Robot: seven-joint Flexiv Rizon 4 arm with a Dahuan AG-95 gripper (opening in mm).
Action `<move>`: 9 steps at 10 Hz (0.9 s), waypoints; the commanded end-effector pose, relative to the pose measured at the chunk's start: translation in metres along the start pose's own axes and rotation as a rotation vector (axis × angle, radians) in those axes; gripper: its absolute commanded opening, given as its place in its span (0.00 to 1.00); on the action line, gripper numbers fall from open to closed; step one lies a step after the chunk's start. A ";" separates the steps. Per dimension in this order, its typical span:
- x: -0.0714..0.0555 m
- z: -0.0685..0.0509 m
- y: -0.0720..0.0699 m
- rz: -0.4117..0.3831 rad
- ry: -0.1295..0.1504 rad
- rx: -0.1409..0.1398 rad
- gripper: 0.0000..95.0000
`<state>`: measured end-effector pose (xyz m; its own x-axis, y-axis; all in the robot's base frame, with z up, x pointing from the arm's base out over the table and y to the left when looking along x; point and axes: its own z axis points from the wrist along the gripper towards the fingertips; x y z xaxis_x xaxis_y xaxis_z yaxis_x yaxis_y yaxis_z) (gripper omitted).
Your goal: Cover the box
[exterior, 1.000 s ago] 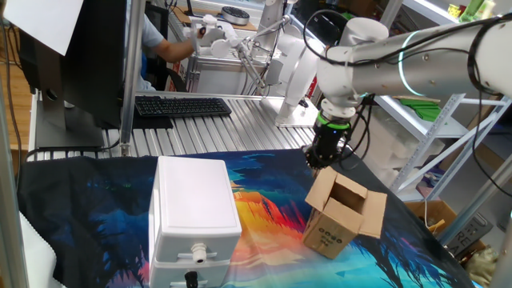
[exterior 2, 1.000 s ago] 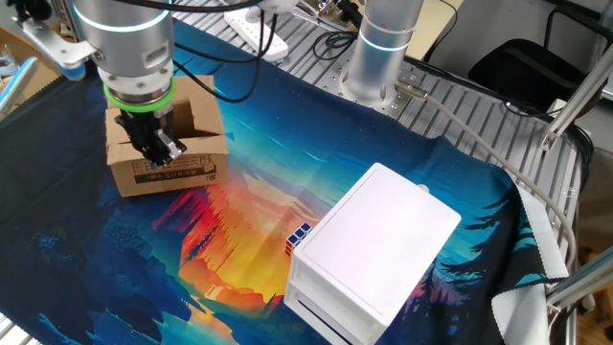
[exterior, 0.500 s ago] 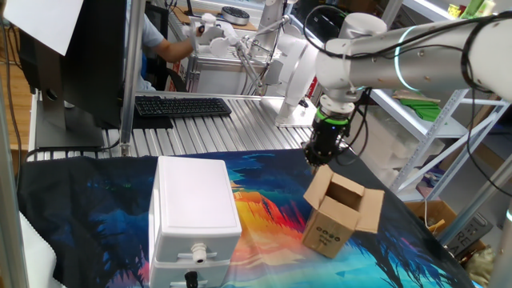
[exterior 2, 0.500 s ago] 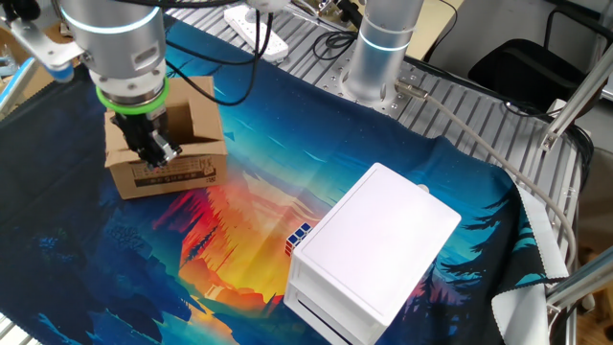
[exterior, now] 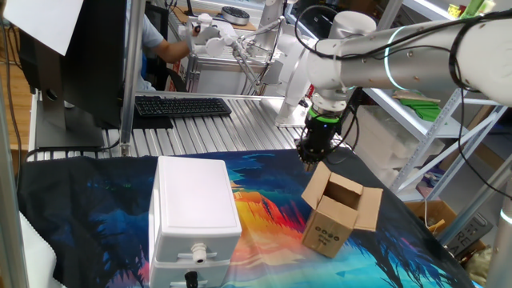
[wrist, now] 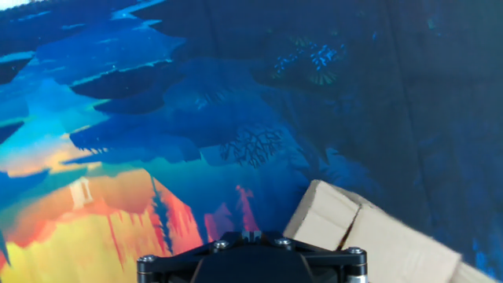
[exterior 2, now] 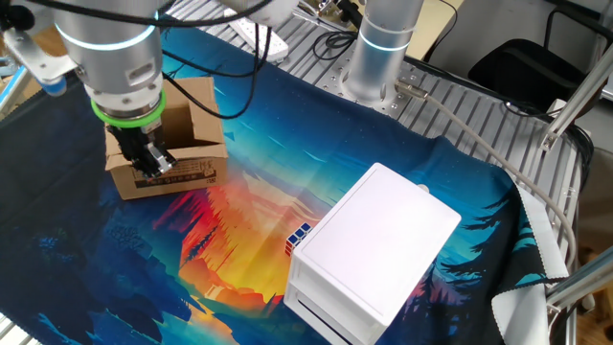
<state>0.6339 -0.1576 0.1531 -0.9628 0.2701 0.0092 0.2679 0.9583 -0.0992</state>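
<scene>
The box [exterior: 339, 218] is a small brown carton on the colourful cloth, with its top flaps standing open and black marks on its near side. In the other fixed view the box [exterior 2: 170, 144] sits at the far left, partly hidden by the arm. My gripper [exterior: 308, 162] is shut with nothing in it, and its tip hangs just above and beside the box's left flap [exterior: 317, 182]. The gripper [exterior 2: 156, 165] overlaps the box's printed wall. In the hand view the shut gripper [wrist: 250, 233] points at the cloth, with a box flap [wrist: 357, 232] at the lower right.
A large white plastic case [exterior: 195, 210] with a front connector stands left of the box; the case [exterior 2: 375, 251] has a small coloured cube [exterior 2: 299, 236] beside it. The arm's base [exterior 2: 383, 43] is mounted behind the cloth. A keyboard [exterior: 182, 106] lies further back, and shelves [exterior: 432, 112] are on the right.
The shut gripper has moved only slightly and is still by the box's left flap. The box has shifted slightly.
</scene>
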 end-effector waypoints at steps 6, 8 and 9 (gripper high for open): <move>0.004 0.011 0.009 0.081 -0.037 0.160 0.00; 0.011 0.013 0.005 0.092 -0.042 0.179 0.00; 0.012 0.011 0.003 0.095 -0.037 0.184 0.00</move>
<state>0.6221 -0.1532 0.1425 -0.9351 0.3511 -0.0483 0.3501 0.8944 -0.2784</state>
